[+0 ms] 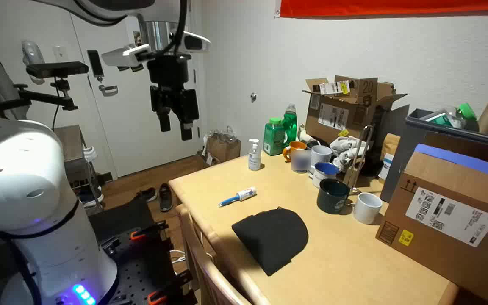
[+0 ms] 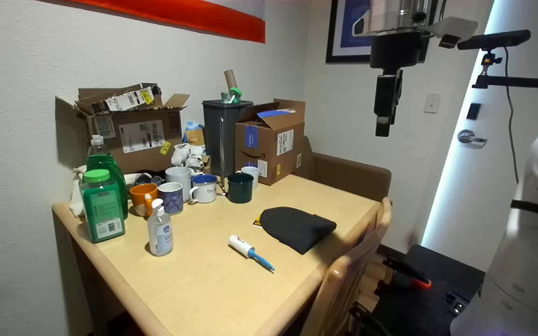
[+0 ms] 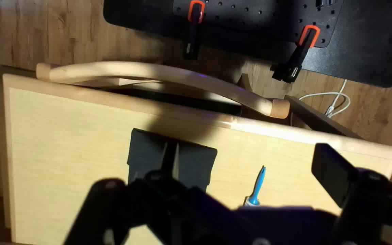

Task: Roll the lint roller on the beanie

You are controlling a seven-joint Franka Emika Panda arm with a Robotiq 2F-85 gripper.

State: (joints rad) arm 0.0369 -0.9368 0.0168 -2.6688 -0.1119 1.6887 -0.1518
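Observation:
The lint roller lies on the table in both exterior views, with a white roller head and a blue handle. In the wrist view its blue handle shows, and the gripper body hides most of its head. The black beanie lies flat beside it, also in an exterior view. It shows partly in the wrist view, behind a finger. My gripper is open and empty, high above the table's chair side, touching nothing. It also shows edge-on in an exterior view and in the wrist view.
A dark green mug, a white mug and several other mugs stand along the wall side. A pump bottle and green bottles stand at one end. Cardboard boxes stand behind. A wooden chair touches the table's near edge.

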